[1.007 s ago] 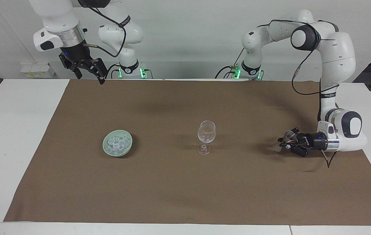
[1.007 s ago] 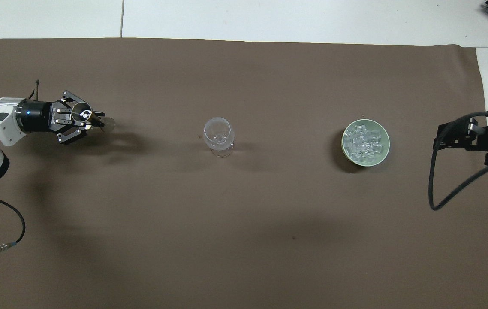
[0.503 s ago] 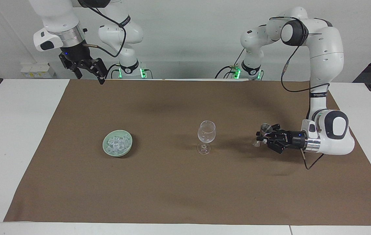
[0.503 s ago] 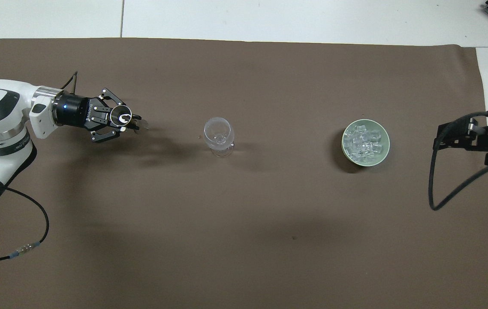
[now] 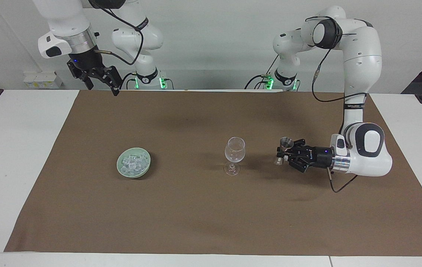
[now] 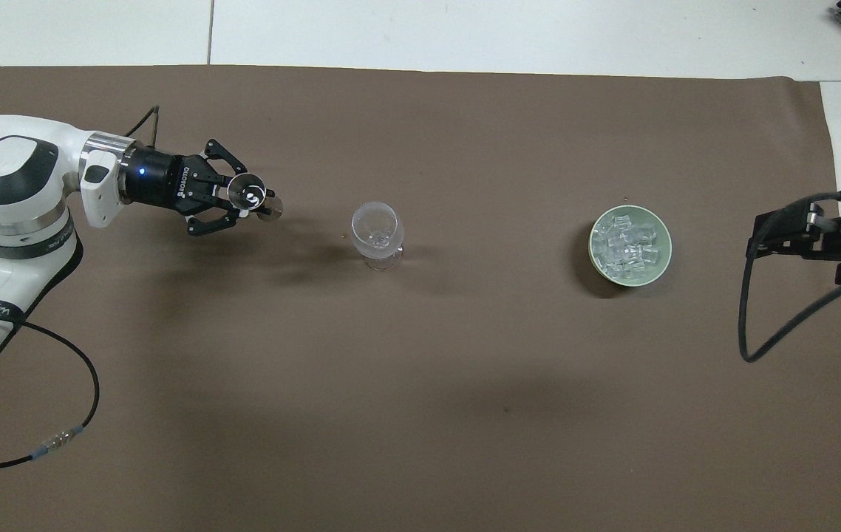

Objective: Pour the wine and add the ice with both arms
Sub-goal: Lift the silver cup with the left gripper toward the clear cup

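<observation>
Since a moment ago my left jaws (image 5: 284,154) have carried their load sideways across the brown cloth (image 5: 196,207) toward the wine glass (image 5: 234,155), and now hang just beside it, toward my left arm's end of the bench (image 5: 14,148), while my right jaws (image 5: 99,78) have stayed raised above the cloth's edge at my right arm's end, spread wide and empty. My left jaws are closed tight on a small double-ended metal measuring cup (image 5: 285,142), held upright with its open mouth up; whether it has anything in it I cannot tell, only a bright glint from above (image 6: 249,195). From overhead my right jaws (image 6: 797,233) are cut off at the frame's edge. The wine glass (image 6: 376,235) stands upright in the middle of the cloth and looks empty. The ice (image 5: 133,163) is a heap of small whitish, translucent cubes in a pale green bowl (image 5: 122,171), well apart from the glass, toward my right arm's end.
</observation>
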`<state>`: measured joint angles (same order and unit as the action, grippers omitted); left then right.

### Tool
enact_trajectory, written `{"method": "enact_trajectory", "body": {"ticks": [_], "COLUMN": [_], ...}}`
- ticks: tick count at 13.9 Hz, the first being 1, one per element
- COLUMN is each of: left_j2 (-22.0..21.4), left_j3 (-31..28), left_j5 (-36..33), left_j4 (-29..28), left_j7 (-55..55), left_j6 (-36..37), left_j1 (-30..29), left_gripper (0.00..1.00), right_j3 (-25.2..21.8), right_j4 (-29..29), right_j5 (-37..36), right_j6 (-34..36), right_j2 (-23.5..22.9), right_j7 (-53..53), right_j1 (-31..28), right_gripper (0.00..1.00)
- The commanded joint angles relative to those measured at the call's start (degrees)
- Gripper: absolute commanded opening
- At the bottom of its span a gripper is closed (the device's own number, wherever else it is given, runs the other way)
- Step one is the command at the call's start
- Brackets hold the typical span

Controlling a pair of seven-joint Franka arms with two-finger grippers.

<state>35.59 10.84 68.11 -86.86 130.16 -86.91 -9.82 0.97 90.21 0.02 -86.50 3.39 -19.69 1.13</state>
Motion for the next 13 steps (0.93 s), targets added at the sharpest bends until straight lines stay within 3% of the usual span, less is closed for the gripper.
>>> {"method": "enact_trajectory", "body": {"ticks": [1, 10, 13], "left_j2": [-4.64, -12.29, -12.92], "left_j3": [-1.26, -5.38, -5.83], "left_j5": [-0.78, -1.05, -1.05], "left_j4": [-2.78, -9.37, -10.26], "left_j7": [-2.71, -8.94, -10.01], "left_j6": [-4.84, -10.56, -11.09], "left_j1": [3.22, 8.31, 10.08], "left_gripper": [0.0, 0.0, 0.0], "right_j3": [0.17, 0.17, 0.17], "right_j4": [0.76, 0.76, 0.76], "right_j5": [1.47, 1.47, 1.47], "right_j6": [-0.96, -0.96, -0.96], "right_j2": [0.48, 0.48, 0.48], "right_j7": [1.67, 1.67, 1.67], "right_j1": [-0.78, -0.78, -0.78], "right_gripper": [1.0, 1.0, 1.0]}}
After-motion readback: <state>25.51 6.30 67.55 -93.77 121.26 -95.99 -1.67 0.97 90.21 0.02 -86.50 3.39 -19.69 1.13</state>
